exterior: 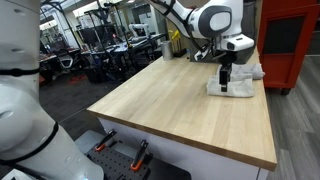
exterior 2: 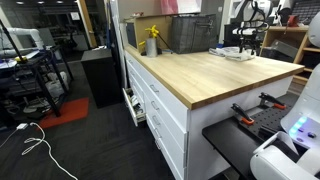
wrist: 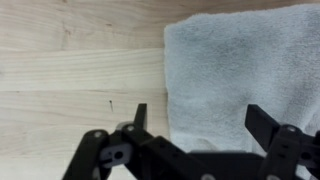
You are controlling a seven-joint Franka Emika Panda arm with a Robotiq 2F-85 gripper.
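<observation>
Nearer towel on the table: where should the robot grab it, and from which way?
Probably its straight edge, coming down from above. The towel lies flat on the table, so nothing sticks up to grab sideways. The gripper holds its open jaws across that edge, one over wood, one over cloth, and could pinch a fold.

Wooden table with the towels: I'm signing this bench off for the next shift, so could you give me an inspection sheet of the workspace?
Surface: light wooden table, drawers below; no spills seen.
Job's things: two pale folded towels, lying flat at one corner of the table.
Clutter: grey metal cup with a yellow object in it and dark crate at the table's end.
Grippers: gripper open over one towel's edge, holding nothing; whether it touches cannot be told.
Cables: white cable loose on the floor.
Surroundings: red cabinet beside the table; desks and chairs behind.
</observation>
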